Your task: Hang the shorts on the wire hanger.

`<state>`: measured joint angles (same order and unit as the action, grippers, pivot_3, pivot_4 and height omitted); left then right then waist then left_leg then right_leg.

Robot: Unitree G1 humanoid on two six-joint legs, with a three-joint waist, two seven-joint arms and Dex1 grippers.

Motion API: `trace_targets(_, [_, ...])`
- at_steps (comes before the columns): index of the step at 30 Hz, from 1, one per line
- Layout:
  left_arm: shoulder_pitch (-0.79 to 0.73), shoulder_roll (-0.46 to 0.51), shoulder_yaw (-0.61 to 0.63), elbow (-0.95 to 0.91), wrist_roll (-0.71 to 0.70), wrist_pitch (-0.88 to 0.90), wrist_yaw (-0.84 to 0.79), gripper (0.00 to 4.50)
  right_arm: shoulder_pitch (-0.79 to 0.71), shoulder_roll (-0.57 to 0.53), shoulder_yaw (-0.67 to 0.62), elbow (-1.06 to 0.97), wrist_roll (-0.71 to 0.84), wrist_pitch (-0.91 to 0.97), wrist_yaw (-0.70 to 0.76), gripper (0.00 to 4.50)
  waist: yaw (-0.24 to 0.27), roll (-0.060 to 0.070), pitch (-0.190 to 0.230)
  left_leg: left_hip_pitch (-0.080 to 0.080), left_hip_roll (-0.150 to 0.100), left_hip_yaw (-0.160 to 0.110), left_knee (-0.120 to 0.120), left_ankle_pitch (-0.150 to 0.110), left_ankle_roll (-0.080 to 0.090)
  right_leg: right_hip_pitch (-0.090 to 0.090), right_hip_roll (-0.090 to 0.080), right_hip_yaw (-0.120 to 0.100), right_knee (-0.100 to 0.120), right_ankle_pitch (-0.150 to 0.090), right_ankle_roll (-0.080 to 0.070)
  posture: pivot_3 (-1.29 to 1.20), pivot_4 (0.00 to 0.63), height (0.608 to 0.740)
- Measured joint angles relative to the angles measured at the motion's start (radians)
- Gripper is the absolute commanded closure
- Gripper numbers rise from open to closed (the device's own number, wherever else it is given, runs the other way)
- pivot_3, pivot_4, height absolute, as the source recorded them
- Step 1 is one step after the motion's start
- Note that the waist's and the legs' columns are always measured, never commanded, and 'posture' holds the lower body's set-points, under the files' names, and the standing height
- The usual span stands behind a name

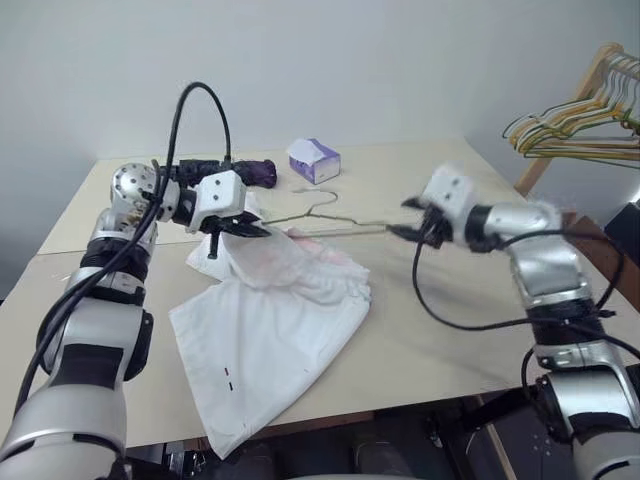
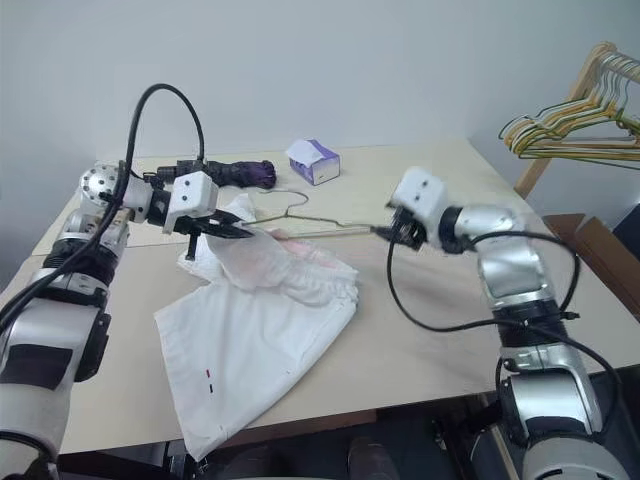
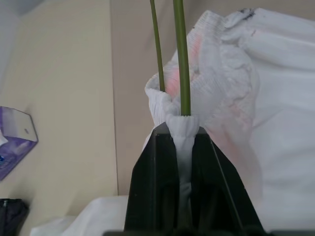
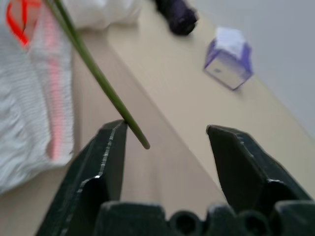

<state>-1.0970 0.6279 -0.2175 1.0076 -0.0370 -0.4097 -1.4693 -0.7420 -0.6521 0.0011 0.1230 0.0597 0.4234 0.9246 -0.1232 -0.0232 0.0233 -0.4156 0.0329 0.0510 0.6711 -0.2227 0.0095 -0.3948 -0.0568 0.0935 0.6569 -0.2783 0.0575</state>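
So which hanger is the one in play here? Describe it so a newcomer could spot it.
Above the beige table, between the two grippers, is the wire hanger, partly inside the white shorts. It is one thin, bare grey-green wire, unlike the yellow, green and tan hangers bunched on the rack at the right.

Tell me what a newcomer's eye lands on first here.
The white shorts sprawl across the beige table, their waistband bunched and lifted where the left gripper is shut on it beside the wire hanger. Opposite, the right gripper stands open at the wire's end, near a purple tissue box.
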Motion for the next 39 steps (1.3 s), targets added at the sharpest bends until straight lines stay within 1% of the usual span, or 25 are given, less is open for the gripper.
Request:
trace_targets(1, [0.0, 0.0, 0.0, 0.011, 0.007, -0.001, -0.002, 4.5, -0.003, -0.025, -0.047, -0.013, 0.027, 0.051, -0.012, 0.03, 0.002, 0.0, 0.0, 0.0, -0.001, 0.0, 0.0, 0.0, 0.0, 0.0, -0.001, 0.0, 0.0, 0.0, 0.0, -0.13, 0.0, 0.74])
trace_targets(3, [0.0, 0.0, 0.006, 0.032, 0.012, 0.0, 0.008, 4.5, -0.004, -0.07, -0.116, -0.028, 0.081, 0.173, -0.017, 0.03, 0.002, 0.0, 0.0, 0.0, -0.001, 0.0, 0.0, 0.0, 0.0, 0.0, -0.001, 0.0, 0.0, 0.0, 0.0, -0.12, 0.0, 0.74])
trace_targets(6, [-0.007, -0.002, 0.01, 0.042, 0.021, -0.002, 0.015, 4.5, 0.04, -0.074, -0.216, -0.083, 0.184, 0.368, -0.044, 0.03, -0.001, 0.0, 0.0, 0.0, 0.0, 0.0, 0.0, 0.0, 0.0, 0.0, -0.001, 0.0, 0.0, 0.0, 0.0, -0.12, 0.0, 0.74])
trace_targets(8, [-0.024, -0.009, 0.012, 0.057, 0.032, -0.003, 0.027, 4.5, 0.111, -0.071, -0.253, -0.137, 0.232, 0.446, -0.058, 0.03, -0.001, 0.0, 0.0, 0.0, 0.0, 0.0, 0.0, 0.0, 0.0, 0.001, 0.0, 0.0, 0.001, 0.0, 0.0, -0.13, 0.0, 0.74])
trace_targets(9, [-0.034, -0.007, 0.017, 0.067, 0.037, -0.004, 0.038, 4.5, 0.171, -0.068, -0.255, -0.18, 0.254, 0.478, -0.059, 0.03, -0.002, 0.0, 0.0, 0.0, 0.0, -0.001, 0.0, 0.0, 0.0, 0.001, 0.0, 0.0, 0.001, 0.0, 0.0, -0.13, 0.0, 0.74])
trace_targets(11, [-0.049, -0.006, 0.035, 0.072, 0.038, -0.004, 0.053, 4.5, 0.272, -0.052, -0.245, -0.234, 0.294, 0.53, -0.06, 0.03, -0.005, 0.0, 0.0, 0.0, -0.001, 0.0, 0.0, 0.0, 0.0, 0.0, 0.0, 0.001, 0.0, 0.0, 0.001, -0.13, 0.0, 0.74])
trace_targets(13, [-0.06, -0.007, 0.046, 0.074, 0.037, -0.004, 0.055, 4.5, 0.321, -0.025, -0.235, -0.267, 0.326, 0.575, -0.067, 0.03, -0.008, 0.0, 0.0, 0.0, -0.001, -0.001, 0.0, 0.0, 0.0, 0.0, -0.001, 0.001, 0.001, 0.0, 0.001, -0.14, 0.0, 0.74])
trace_targets(14, [-0.066, -0.007, 0.052, 0.074, 0.037, -0.003, 0.054, 4.5, 0.338, -0.001, -0.228, -0.289, 0.343, 0.593, -0.081, 0.03, -0.01, 0.0, 0.0, 0.0, 0.0, -0.001, 0.001, 0.0, 0.0, 0.0, 0.0, 0.001, 0.001, 0.0, 0.001, -0.14, 0.0, 0.74])
trace_targets(16, [-0.085, -0.007, 0.068, 0.074, 0.035, -0.003, 0.047, 4.5, 0.365, 0.082, -0.188, -0.319, 0.373, 0.629, -0.119, 0.03, -0.018, 0.0, 0.0, 0.0, 0.0, -0.002, 0.001, 0.0, 0.0, 0.0, 0.0, 0.0, 0.002, 0.0, 0.001, -0.14, 0.0, 0.74])
trace_targets(20, [-0.107, -0.006, 0.084, 0.074, 0.035, -0.003, 0.036, 4.5, 0.366, 0.172, -0.14, -0.319, 0.397, 0.667, -0.185, 0.03, -0.028, 0.0, 0.0, 0.0, -0.001, -0.007, 0.001, 0.0, 0.001, 0.001, 0.0, 0.0, 0.001, -0.001, 0.001, -0.14, 0.0, 0.74])
trace_targets(23, [-0.107, -0.006, 0.085, 0.074, 0.035, -0.003, 0.031, 4.5, 0.363, 0.207, -0.107, -0.318, 0.397, 0.667, -0.213, 0.03, -0.029, 0.0, 0.0, -0.001, -0.001, -0.009, 0.001, -0.001, 0.001, 0.0, 0.0, 0.0, 0.001, -0.001, 0.001, -0.14, 0.0, 0.74])
trace_targets(27, [-0.107, -0.005, 0.086, 0.073, 0.035, -0.004, 0.024, 4.5, 0.342, 0.284, -0.031, -0.274, 0.393, 0.641, -0.244, 0.03, -0.033, 0.0, 0.0, -0.001, -0.001, -0.01, 0.002, -0.001, 0.001, 0.0, 0.0, -0.001, 0.002, -0.001, 0.001, -0.13, 0.0, 0.74])
trace_targets(31, [-0.107, -0.005, 0.093, 0.072, 0.035, -0.005, 0.021, 4.5, 0.311, 0.312, -0.006, -0.21, 0.382, 0.59, -0.265, 0.03, -0.032, 0.0, 0.0, -0.001, -0.001, -0.011, 0.003, -0.001, 0.001, 0.001, 0.0, -0.001, 0.002, -0.001, 0.001, -0.12, 0.0, 0.74])
trace_targets(32, [-0.107, -0.004, 0.097, 0.072, 0.035, -0.004, 0.021, 4.5, 0.299, 0.327, -0.006, -0.182, 0.376, 0.569, -0.275, 0.38, -0.032, 0.0, 0.0, -0.001, -0.001, -0.011, 0.003, -0.001, 0.001, 0.001, 0.0, -0.002, 0.001, -0.001, 0.001, -0.12, 0.0, 0.74])
trace_targets(33, [-0.107, -0.004, 0.099, 0.071, 0.035, -0.004, 0.021, 4.5, 0.287, 0.339, -0.006, -0.157, 0.373, 0.556, -0.284, 0.55, -0.031, 0.0, 0.0, -0.001, -0.001, -0.012, 0.003, -0.001, 0.001, 0.001, 0.0, -0.002, 0.002, -0.001, 0.001, -0.11, 0.0, 0.74])
trace_targets(35, [-0.107, -0.004, 0.106, 0.07, 0.035, -0.004, 0.021, 4.5, 0.262, 0.363, -0.009, -0.109, 0.373, 0.537, -0.298, 1.17, -0.032, 0.0, 0.0, -0.001, -0.001, -0.012, 0.003, -0.001, 0.001, 0.001, 0.0, -0.002, 0.002, -0.001, 0.001, -0.11, 0.0, 0.74])
trace_targets(36, [-0.107, -0.004, 0.108, 0.069, 0.035, -0.004, 0.021, 4.5, 0.25, 0.367, -0.008, -0.095, 0.373, 0.532, -0.298, 1.63, -0.031, 0.0, 0.0, -0.001, -0.001, -0.012, 0.003, -0.001, 0.001, 0.001, -0.001, -0.002, 0.002, -0.001, 0.001, -0.11, 0.0, 0.74])
trace_targets(39, [-0.107, -0.003, 0.115, 0.069, 0.035, -0.002, 0.018, 4.5, 0.232, 0.367, -0.005, -0.071, 0.367, 0.513, -0.301, 2.65, -0.029, 0.0, 0.0, -0.001, -0.001, -0.013, 0.003, -0.001, 0.001, 0.001, -0.001, -0.003, 0.002, -0.001, 0.001, -0.1, 0.0, 0.74])
